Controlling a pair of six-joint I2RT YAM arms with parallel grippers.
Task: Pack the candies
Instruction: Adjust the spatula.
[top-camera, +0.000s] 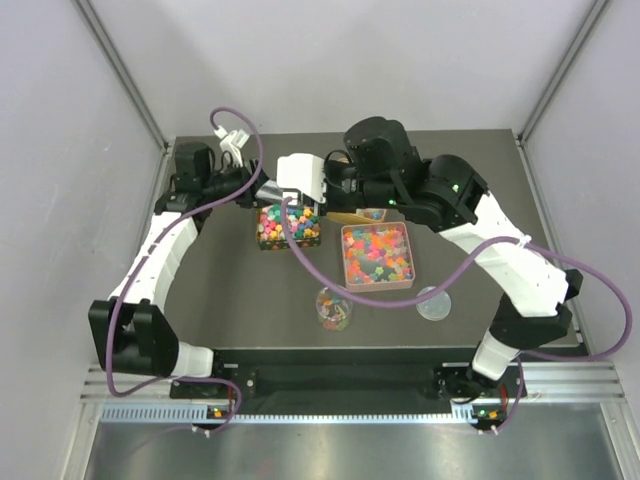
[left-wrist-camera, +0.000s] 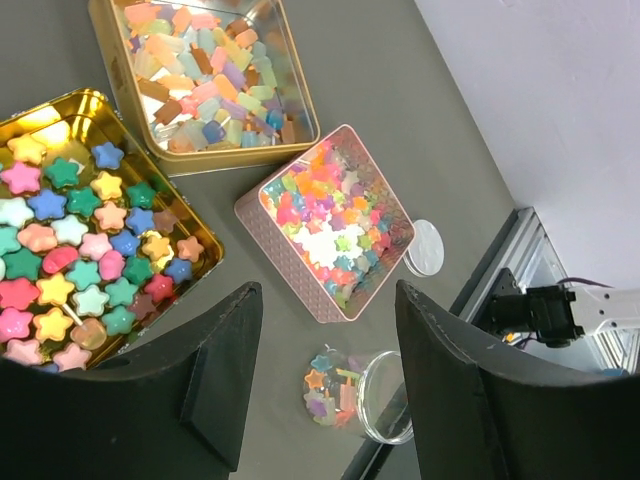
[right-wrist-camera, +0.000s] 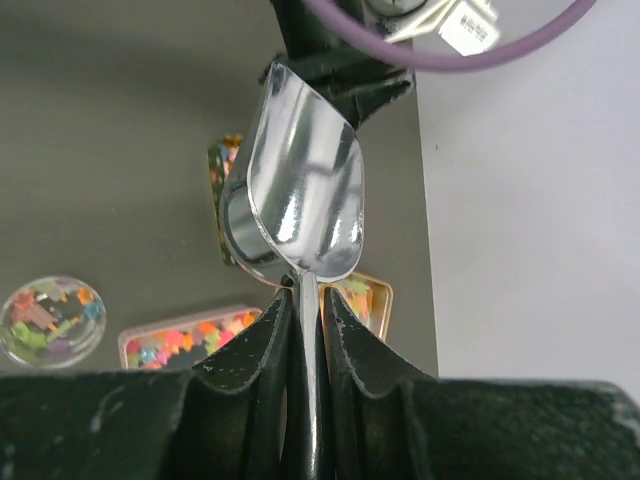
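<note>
Candies (top-camera: 378, 255), top view: bulk sits in pink tin (top-camera: 411, 258), centre of frame; more in star tin (top-camera: 258, 232), just left of it.
Jar (top-camera: 319, 300), top view: below the tins, centre of frame; a small share of candies inside.
Lid (top-camera: 434, 303), top view: off, flat on the table right of jar, apart from it.
Scoop (top-camera: 268, 191), top view: above star tin, upper centre of frame, between the two arm ends.
Jaws, top view: cannot tell for either arm.
Left gripper (left-wrist-camera: 328, 295), left wrist view: jaws wide, nothing between them; hangs over the tins.
Bar tin (left-wrist-camera: 303, 95), left wrist view: top of frame, full of pastel oblong pieces.
Jar, left wrist view: bottom centre; a thin layer only, mostly unfilled.
Right gripper (right-wrist-camera: 307, 300), right wrist view: jaws narrow, clamped on scoop handle.
Scoop bowl, right wrist view: centre of frame, bare metal, no candy aboard.
Jar, right wrist view: lower left, a few pieces inside.
Progress, judged: early; a little packed, all three tins well stocked.
Left to do, judged: load scoop, fill jar, probably fit lid.
</note>
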